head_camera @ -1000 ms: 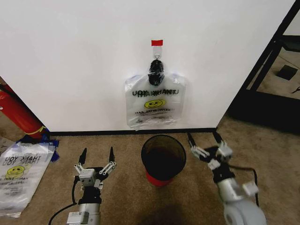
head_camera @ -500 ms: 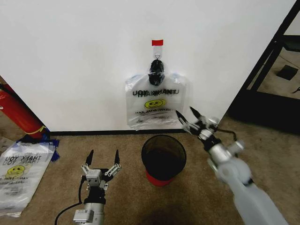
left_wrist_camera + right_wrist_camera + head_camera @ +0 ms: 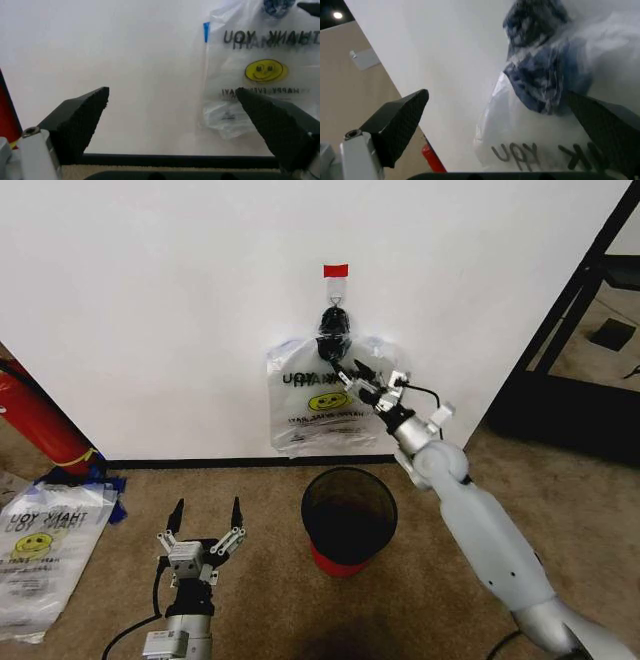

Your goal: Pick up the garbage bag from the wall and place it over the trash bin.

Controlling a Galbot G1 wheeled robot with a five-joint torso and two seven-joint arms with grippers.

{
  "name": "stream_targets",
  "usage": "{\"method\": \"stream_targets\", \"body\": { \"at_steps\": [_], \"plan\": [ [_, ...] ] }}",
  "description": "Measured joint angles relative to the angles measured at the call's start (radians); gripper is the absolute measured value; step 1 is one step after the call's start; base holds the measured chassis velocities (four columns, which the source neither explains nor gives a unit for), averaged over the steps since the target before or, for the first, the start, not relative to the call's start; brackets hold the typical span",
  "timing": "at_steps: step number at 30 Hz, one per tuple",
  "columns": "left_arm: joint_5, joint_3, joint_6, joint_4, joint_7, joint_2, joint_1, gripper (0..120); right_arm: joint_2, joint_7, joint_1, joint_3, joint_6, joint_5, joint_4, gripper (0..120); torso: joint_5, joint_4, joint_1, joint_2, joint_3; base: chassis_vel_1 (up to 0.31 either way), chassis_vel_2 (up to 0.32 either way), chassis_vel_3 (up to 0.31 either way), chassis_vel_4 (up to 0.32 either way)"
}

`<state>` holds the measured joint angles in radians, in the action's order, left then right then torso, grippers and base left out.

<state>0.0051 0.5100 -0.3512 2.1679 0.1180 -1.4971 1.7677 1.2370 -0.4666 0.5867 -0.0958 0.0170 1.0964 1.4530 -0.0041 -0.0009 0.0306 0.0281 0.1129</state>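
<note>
Clear plastic garbage bag [image 3: 330, 402] hangs from clip on wall [image 3: 150, 310], directly above trash bin [image 3: 348, 518]. Right gripper [image 3: 358, 375], beside bin 1 second ago, now at bag's top, jaws apart, nothing gripped. Left gripper [image 3: 205, 515] low, jaws apart, idle. Judgement: grasp imminent.

Bright even light, soft shadows, blurred near fingers [image 3: 80, 123]
</note>
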Motion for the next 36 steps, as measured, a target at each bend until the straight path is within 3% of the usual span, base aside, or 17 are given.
{"method": "stream_targets", "body": {
  "at_steps": [8,21,27,31,33,36],
  "plan": [
    [-0.007,0.016,-0.001,0.005,0.001,0.001,0.0,100,0.023,0.008,-0.038,0.022,-0.002,0.001,-0.073,100,0.0001,0.0,0.0,0.0,0.0,0.0,0.0,0.0,0.0],
    [-0.008,0.006,-0.006,0.002,0.002,-0.016,0.002,100,0.049,0.005,-0.058,0.03,-0.004,0.01,-0.078,98,0.0,0.0001,0.0,0.0,0.0,0.0,0.0,0.0,0.0],
    [-0.008,0.002,-0.006,0.0,0.002,-0.021,0.003,100,0.05,0.01,-0.066,0.027,-0.008,0.022,-0.087,79,0.0001,0.0,0.0,0.0,0.0,0.0,0.0,0.0,0.0],
    [-0.008,0.001,-0.007,-0.002,0.002,-0.026,0.007,100,0.049,0.01,-0.066,0.023,-0.01,0.027,-0.09,61,0.0001,0.0001,0.0,0.0,0.0,0.0,0.0,0.0,0.0],
    [-0.008,-0.001,-0.008,-0.002,0.002,-0.027,0.009,100,0.05,0.01,-0.065,0.021,-0.011,0.026,-0.09,58,0.0001,0.0002,0.0,0.0,0.0,0.0,0.0,0.0,0.0],
    [-0.002,-0.013,-0.01,-0.007,0.001,-0.034,0.013,100,0.053,0.014,-0.06,0.014,-0.012,0.026,-0.092,43,0.0001,0.0,0.0,0.0,0.0,0.0,0.0,0.0,0.0]
  ]
}}
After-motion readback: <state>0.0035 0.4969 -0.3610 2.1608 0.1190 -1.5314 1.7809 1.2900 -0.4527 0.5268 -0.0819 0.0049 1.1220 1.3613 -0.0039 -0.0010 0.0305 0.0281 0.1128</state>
